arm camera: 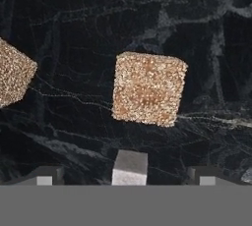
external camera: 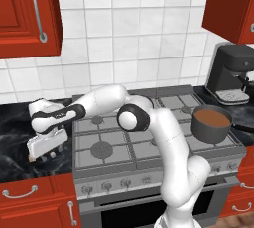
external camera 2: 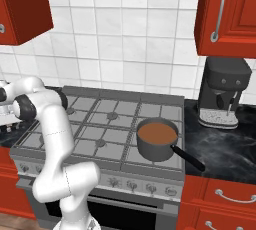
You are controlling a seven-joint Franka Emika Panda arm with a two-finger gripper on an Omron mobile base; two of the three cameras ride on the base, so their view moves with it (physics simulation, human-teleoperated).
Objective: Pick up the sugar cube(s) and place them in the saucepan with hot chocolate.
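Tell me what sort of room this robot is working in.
A home-style kitchen, rendered: a gas stove with burner grates and knobs, red cabinets above a black marble counter, and a coffee machine beside a saucepan of hot chocolate.

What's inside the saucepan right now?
The saucepan holds brown hot chocolate. No cube shows on its surface; anything below it is hidden by the liquid.

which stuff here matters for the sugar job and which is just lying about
For the job:
- middle sugar cube
- second sugar cube at the hand view's left edge
- small whitish cube
- saucepan of hot chocolate
- gripper, open

Just there:
- coffee machine
- stove
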